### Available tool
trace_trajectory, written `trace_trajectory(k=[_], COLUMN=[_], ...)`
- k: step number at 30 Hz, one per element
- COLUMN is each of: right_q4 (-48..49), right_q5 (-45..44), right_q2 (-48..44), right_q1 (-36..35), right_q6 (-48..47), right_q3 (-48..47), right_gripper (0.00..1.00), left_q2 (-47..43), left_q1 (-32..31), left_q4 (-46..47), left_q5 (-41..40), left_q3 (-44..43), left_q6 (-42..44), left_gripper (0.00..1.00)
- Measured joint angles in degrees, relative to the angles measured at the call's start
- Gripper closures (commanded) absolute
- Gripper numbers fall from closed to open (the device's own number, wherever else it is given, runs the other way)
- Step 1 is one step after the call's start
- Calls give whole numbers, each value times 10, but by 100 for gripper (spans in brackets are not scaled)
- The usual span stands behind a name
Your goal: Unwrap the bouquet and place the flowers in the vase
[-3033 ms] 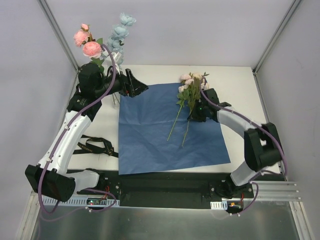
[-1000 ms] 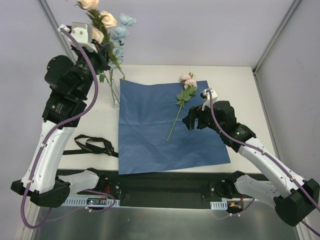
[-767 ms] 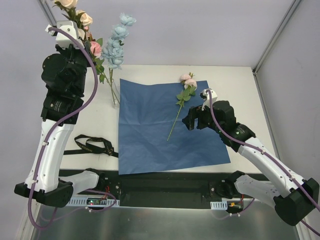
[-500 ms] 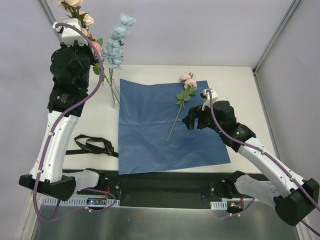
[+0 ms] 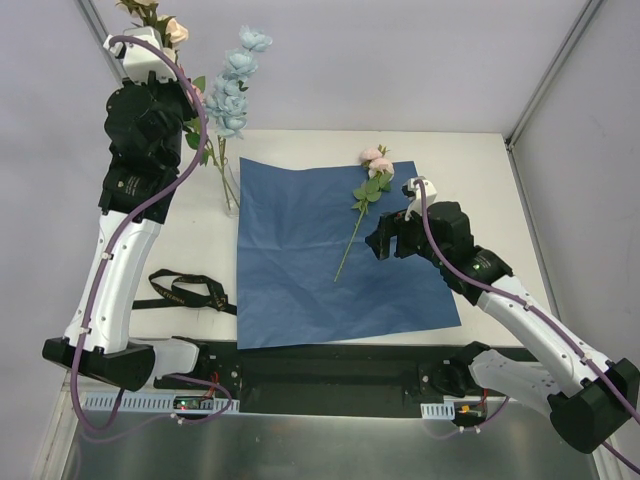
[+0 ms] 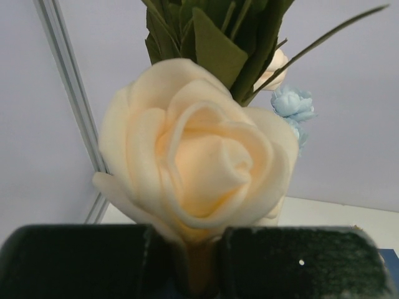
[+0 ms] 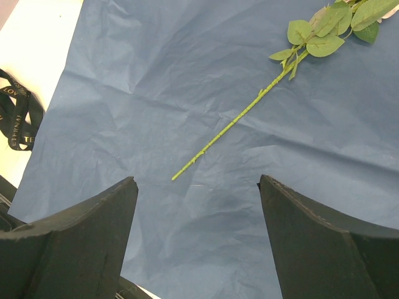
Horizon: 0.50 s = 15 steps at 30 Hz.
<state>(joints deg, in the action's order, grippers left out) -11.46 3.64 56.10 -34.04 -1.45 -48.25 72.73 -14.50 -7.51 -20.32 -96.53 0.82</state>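
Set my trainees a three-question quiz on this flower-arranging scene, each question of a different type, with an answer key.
1. True or false: the right gripper hangs open above the blue paper, holding nothing.
2. Fill in: the black ribbon lies on the table to the robot's ___ of the paper.
3. What is the left gripper shut on? A the paper; B the stem of a cream rose spray; C the ribbon.
Key: 1 true; 2 left; 3 B.

Left claw (image 6: 190,260) high, clamped tight; right claw (image 7: 197,182) low, jaws wide.
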Motion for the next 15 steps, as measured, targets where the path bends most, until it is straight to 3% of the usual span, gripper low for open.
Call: trace_trajectory(k=[15], right_q4=[-1], right_q5=[0], right_q2=[0], right_q1=[0], right_q6=[6], right_q3=[0], right_gripper=[18], left_q2=[38], left_q1=[11], left_q4=[3], left_q5=[-14], left_q3=[-20], left_q6=[-31], left_gripper=[100])
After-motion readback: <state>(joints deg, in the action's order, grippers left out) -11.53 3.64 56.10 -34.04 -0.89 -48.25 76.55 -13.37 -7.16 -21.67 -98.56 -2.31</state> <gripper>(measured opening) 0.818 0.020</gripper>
